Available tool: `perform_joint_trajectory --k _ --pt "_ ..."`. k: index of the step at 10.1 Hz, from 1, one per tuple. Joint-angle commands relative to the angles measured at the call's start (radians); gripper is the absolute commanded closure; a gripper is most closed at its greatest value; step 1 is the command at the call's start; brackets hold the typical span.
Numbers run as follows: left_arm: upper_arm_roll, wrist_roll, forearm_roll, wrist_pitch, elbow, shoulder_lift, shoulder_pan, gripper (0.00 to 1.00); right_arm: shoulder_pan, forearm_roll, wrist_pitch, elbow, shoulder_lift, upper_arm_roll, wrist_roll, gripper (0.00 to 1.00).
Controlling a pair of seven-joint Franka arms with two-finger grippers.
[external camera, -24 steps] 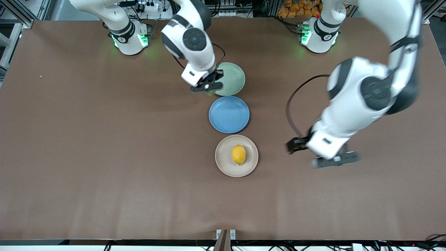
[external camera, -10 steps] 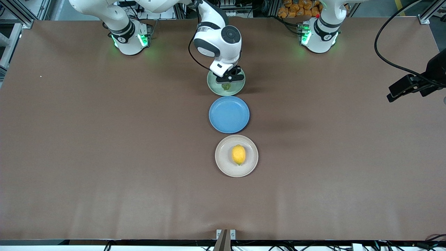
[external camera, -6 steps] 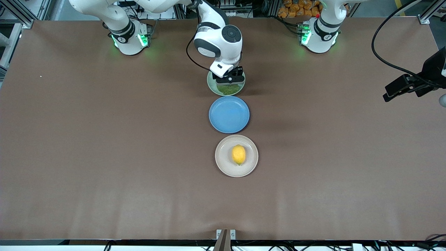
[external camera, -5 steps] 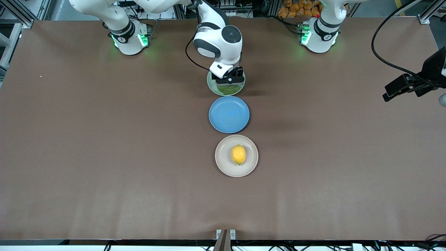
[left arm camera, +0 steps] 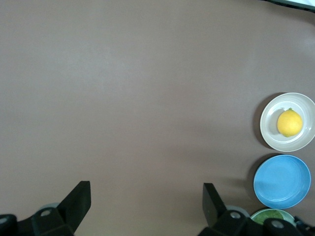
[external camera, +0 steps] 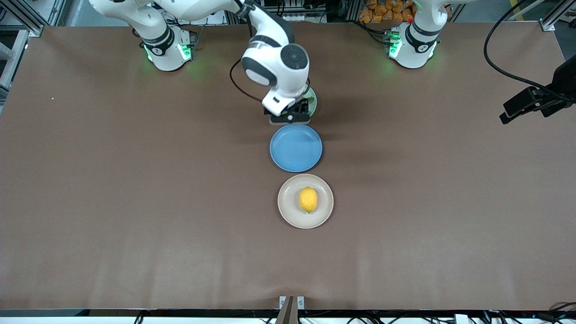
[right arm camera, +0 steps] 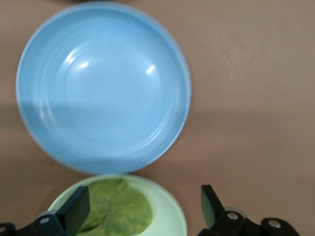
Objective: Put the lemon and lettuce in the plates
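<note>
The lemon [external camera: 308, 199] lies in the middle of the beige plate [external camera: 284, 208], the plate nearest the front camera. It also shows in the left wrist view [left arm camera: 289, 122]. The lettuce [right arm camera: 115, 206] lies flat in the mint green plate [right arm camera: 170, 209]. In the front view my right arm hides the lettuce and most of that plate [external camera: 313, 101]. My right gripper [external camera: 290, 118] is open and empty, a little above the mint plate's edge next to the blue plate; its fingers [right arm camera: 76, 211] stand wide apart. My left gripper [external camera: 526, 104] is open and empty, high over the left arm's end of the table.
An empty blue plate [external camera: 295, 147] sits between the mint and beige plates; the three form a row down the table's middle. It also shows in the right wrist view [right arm camera: 103, 86] and the left wrist view [left arm camera: 282, 181]. Bare brown table [external camera: 135, 202] surrounds them.
My right gripper brought the lettuce over the mint plate, let it go there and has moved slightly toward the blue plate. My left arm swung away to its end of the table.
</note>
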Motion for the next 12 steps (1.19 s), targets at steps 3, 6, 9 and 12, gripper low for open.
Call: perform_joint_trajectory --k 3,6,9,12 --pt "0.022 0.011 -0.017 0.006 -0.051 -0.033 -0.015 0.0 -0.229 0.055 -0.193 0.17 0.004 0.014 -0.303 0.0" --pt "0.02 0.014 0.003 0.011 -0.072 -0.033 -0.017 0.0 -0.371 0.053 -0.199 0.181 0.004 0.011 -0.46 0.0" --pt "0.009 0.05 0.055 0.037 -0.078 -0.032 -0.015 0.0 -0.496 0.053 -0.254 0.229 0.004 0.012 -0.54 0.0" --pt "-0.012 0.099 0.066 0.057 -0.104 -0.038 -0.006 0.0 -0.621 0.055 -0.297 0.291 0.004 0.012 -0.635 0.0"
